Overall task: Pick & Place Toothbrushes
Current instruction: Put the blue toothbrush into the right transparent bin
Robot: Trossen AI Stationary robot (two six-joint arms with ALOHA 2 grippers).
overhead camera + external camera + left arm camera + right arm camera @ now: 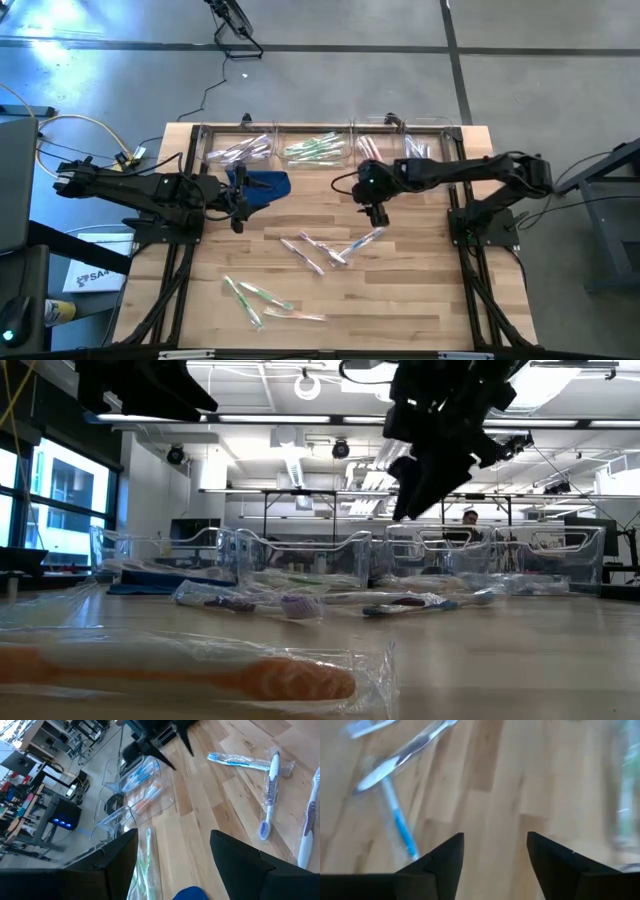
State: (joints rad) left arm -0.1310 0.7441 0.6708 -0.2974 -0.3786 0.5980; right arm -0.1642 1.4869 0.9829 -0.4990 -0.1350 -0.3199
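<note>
Above tabletop centre, right end effector [377,217] hung open, empty; nearest wrapped toothbrush [362,242] just nearward, long axis diagonal. Left end effector [238,205] open, farther.

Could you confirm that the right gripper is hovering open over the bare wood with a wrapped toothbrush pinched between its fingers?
Not quite: the right gripper holds nothing. The right wrist view shows only bare table between its open fingers, with the nearest wrapped toothbrush lying on the wood off to one side. The rest is right: it hovers open over the bare wood.
</note>
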